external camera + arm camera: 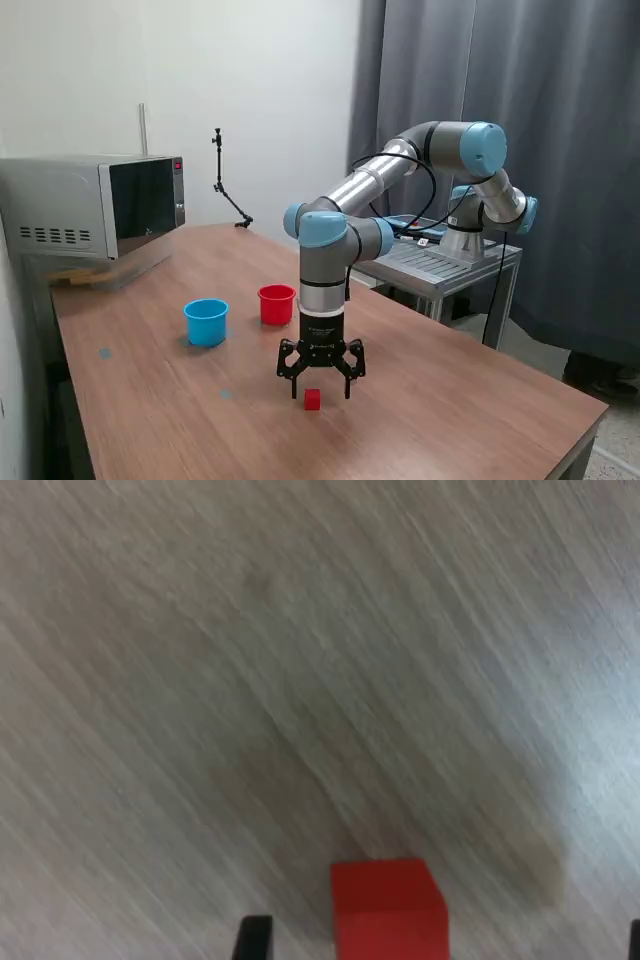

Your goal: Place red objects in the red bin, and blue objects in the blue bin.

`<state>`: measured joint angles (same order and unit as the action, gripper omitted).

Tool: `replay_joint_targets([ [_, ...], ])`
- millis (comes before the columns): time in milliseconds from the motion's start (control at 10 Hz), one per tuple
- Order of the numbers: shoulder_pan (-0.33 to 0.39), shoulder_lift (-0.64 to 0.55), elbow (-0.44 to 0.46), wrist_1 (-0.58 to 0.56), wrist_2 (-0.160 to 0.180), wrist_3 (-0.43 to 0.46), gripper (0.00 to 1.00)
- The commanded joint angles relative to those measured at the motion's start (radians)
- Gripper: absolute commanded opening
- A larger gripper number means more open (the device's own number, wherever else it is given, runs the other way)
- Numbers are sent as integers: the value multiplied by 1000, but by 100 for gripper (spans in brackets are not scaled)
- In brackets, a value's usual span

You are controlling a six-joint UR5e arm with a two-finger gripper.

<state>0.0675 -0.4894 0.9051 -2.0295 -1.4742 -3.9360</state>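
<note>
- The gripper (321, 383) hangs straight down over the wooden surface (450, 400), its fingers (349, 383) spread wide and holding nothing.
- A red cube (313, 399) sits on the surface just under the gap between the fingers; in the wrist view the cube (388, 908) lies between the two dark fingertips (254, 938), nearer one than the other, and touches neither.
- Judging by this, the wide spread is there so the fingers can pass either side of the cube before closing.
- The red cup (277, 304) stands upright at about 11 o'clock from the cube, well apart; the blue cup (206, 322) stands just beside it, at 10 o'clock from the cube.
- Both cups open upward, ready to take drops from above.
- No blue cube shows in either view.
- A microwave (95, 206) sits at the far end, out of the way.
</note>
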Motion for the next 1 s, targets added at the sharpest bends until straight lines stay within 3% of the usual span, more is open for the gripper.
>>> replay_joint_targets([
  [0, 0, 0, 0, 0, 0, -2, 100],
  [200, 0, 0, 0, 0, 0, -3, 100],
  [300, 0, 0, 0, 0, 0, -6, 0],
  [900, 0, 0, 1, 0, 0, -16, 0],
])
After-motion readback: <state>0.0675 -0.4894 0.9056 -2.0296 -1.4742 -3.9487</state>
